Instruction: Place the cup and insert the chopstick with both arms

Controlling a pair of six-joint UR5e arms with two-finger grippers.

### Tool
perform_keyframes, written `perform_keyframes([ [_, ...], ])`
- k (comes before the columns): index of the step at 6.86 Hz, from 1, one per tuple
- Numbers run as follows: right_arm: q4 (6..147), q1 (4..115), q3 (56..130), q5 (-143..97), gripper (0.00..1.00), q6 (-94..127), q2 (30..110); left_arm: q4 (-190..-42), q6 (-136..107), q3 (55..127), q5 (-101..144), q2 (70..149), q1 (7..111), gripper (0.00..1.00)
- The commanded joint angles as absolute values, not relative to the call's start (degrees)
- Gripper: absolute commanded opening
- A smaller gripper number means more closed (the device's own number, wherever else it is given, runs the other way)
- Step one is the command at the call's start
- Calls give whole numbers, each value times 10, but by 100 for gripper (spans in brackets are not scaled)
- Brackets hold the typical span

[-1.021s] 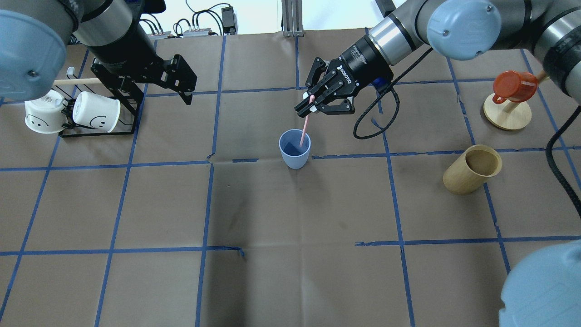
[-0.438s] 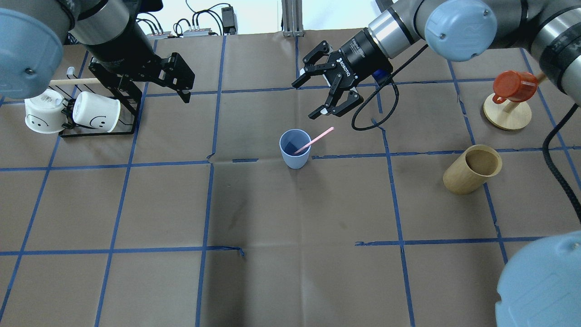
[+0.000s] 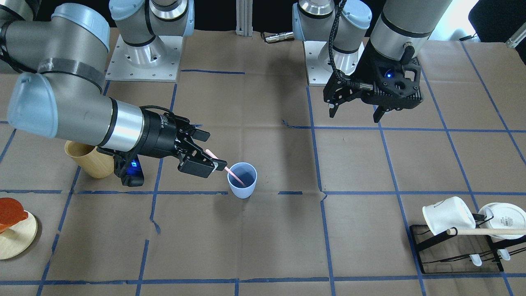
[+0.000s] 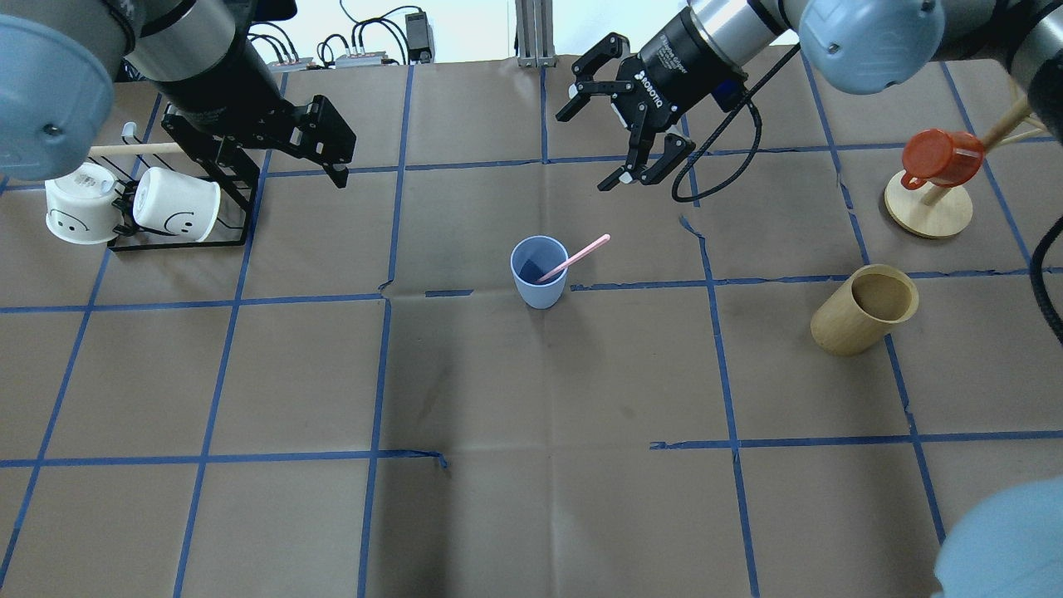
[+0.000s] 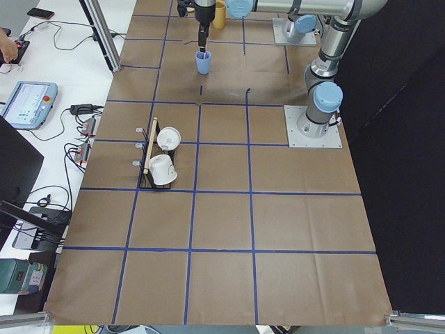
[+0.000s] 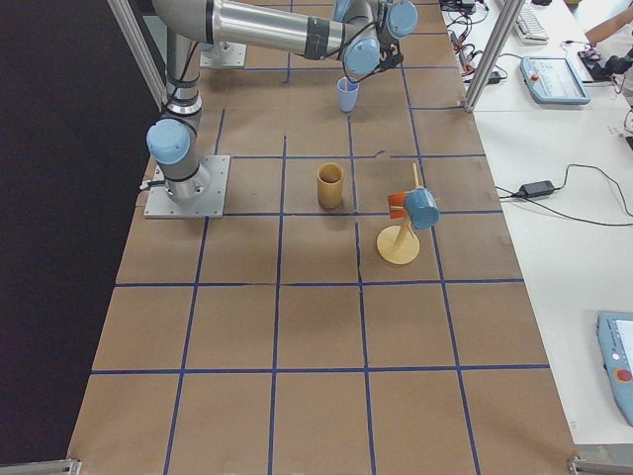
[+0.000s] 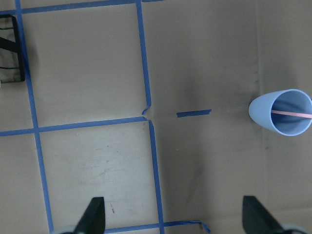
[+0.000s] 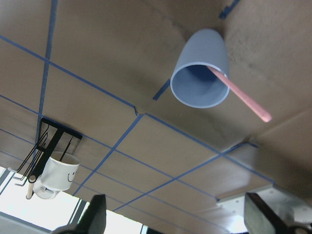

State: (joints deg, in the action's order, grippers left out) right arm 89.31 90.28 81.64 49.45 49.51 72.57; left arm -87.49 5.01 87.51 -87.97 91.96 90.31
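Note:
The light blue cup (image 4: 540,278) stands upright near the table's middle. It also shows in the front view (image 3: 242,187) and both wrist views (image 7: 257,110) (image 8: 202,58). The pale pink chopstick (image 4: 577,256) stands in it, leaning on the rim toward the right (image 8: 243,97) (image 7: 292,113) (image 3: 235,174). My right gripper (image 4: 588,149) is open and empty, raised and apart from the stick, beyond the cup (image 3: 211,150). My left gripper (image 4: 340,162) is open and empty at the far left, near the mug rack (image 3: 353,116).
A tan wooden cup (image 4: 864,311) stands at the right. A red mug (image 4: 938,156) hangs on a wooden stand (image 4: 926,214) at the far right. A black rack (image 4: 224,195) with two white mugs (image 4: 174,206) and a wooden rod (image 4: 137,149) is at the far left.
My right gripper opened and let go of the chopstick, which tipped to lean on the cup's rim. The gripper then drew back, away from the cup. The left arm barely moved.

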Motion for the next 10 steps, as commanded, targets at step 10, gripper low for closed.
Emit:
perform_keyframes([
  [10,868,893,872,911,100,125,896,-914,26,860,-896,915,903,100],
])
